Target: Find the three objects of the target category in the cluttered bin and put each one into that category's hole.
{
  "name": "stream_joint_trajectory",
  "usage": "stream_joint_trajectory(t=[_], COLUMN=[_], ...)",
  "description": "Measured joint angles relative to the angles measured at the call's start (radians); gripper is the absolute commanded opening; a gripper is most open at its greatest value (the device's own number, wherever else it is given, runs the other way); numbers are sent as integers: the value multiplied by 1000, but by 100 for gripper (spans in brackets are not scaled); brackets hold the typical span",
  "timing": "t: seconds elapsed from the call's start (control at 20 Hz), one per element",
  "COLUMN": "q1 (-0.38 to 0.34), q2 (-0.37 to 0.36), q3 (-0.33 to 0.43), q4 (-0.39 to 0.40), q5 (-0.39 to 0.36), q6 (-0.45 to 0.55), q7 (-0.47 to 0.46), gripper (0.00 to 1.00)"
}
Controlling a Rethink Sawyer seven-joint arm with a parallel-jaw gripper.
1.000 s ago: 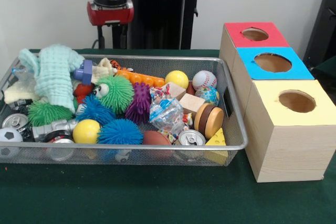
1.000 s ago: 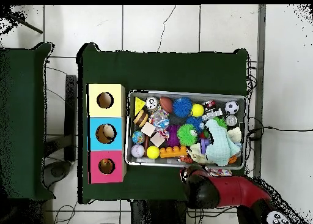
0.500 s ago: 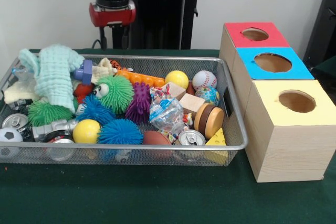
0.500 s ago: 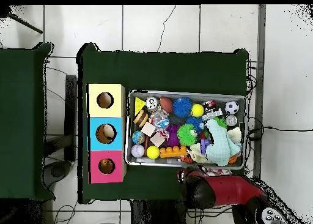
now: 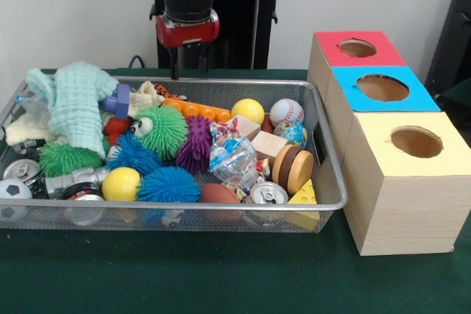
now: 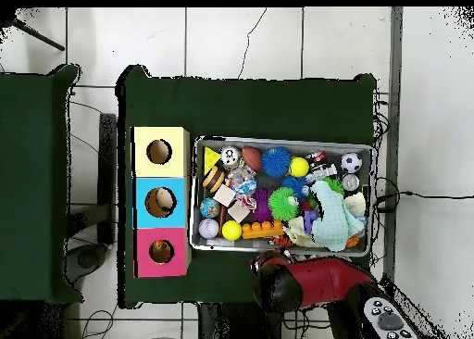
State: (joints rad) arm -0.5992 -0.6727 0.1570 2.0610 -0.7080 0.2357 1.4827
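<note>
My claw hangs over the far rim of the wire bin, its two thin fingers standing a little apart with nothing between them; so I call it spread and empty; from above I see only my red arm at six o'clock of the bin, and the claw itself is hidden under it.

The front view shows the heap in detail: a mint cloth at nine o'clock, a green spiky ball and a purple one near the middle, blue spiky balls toward six, a yellow ball and a baseball at about one o'clock, a soda can and a cheese wedge at five; which category is wanted I cannot tell.

Only the overhead view looks straight down the holes: the yellow box, blue box and red box stand in a row at nine o'clock of the bin, touching one another; the front view puts them at three o'clock instead, and shows their pale wood sides, which the overhead does not.
</note>
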Motion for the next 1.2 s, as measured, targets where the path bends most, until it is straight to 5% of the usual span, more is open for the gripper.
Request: stream_joint_trajectory(t=[1.2], q1=[-85], q2=[-12], q3=[9], q4=[4], q5=[-1], q6=[-10], q7=[0], gripper=[100])
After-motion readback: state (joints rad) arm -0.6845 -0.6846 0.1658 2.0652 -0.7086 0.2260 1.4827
